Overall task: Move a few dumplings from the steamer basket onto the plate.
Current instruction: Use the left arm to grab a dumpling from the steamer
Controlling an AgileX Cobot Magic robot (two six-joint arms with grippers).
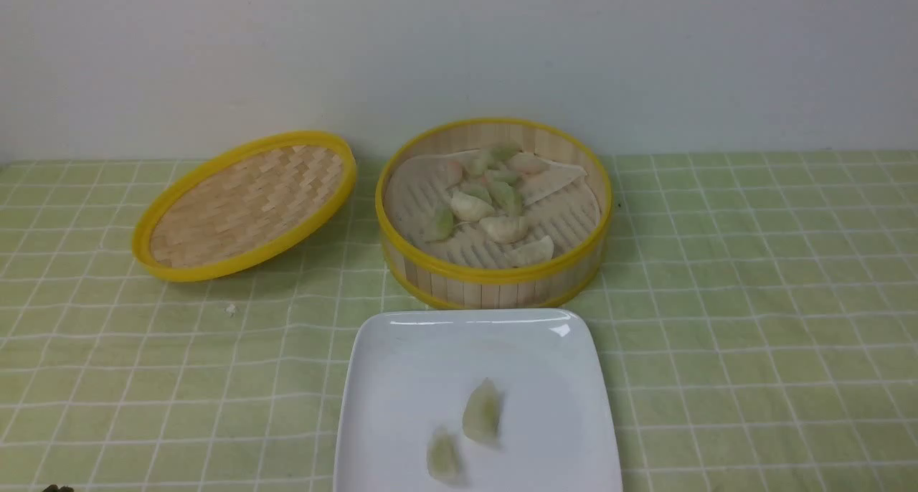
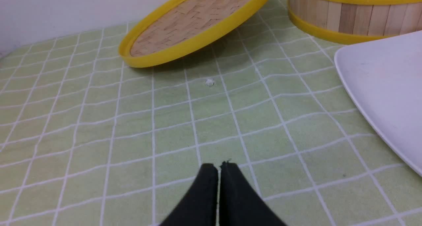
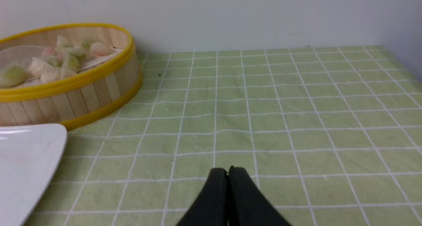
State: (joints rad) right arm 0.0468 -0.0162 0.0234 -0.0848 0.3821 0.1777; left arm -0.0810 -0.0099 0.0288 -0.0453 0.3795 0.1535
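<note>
Bamboo steamer (image 1: 495,292), largest, holds the loose dumplings (image 1: 504,229); two more lie on the plate (image 1: 477,341). Both the left gripper (image 2: 219,166) and right gripper (image 3: 228,171) have closed, empty jaws. Dumplings look light, soft, slippery, easily torn; gripping gently across the plump middle seems best.

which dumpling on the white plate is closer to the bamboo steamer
The pale green, crescent-shaped dumpling on the right; the other dumpling lies farther from the steamer, to its left.

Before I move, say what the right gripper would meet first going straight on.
The right gripper points at the green checked cloth; it would probably meet that first, though depth is unclear.
</note>
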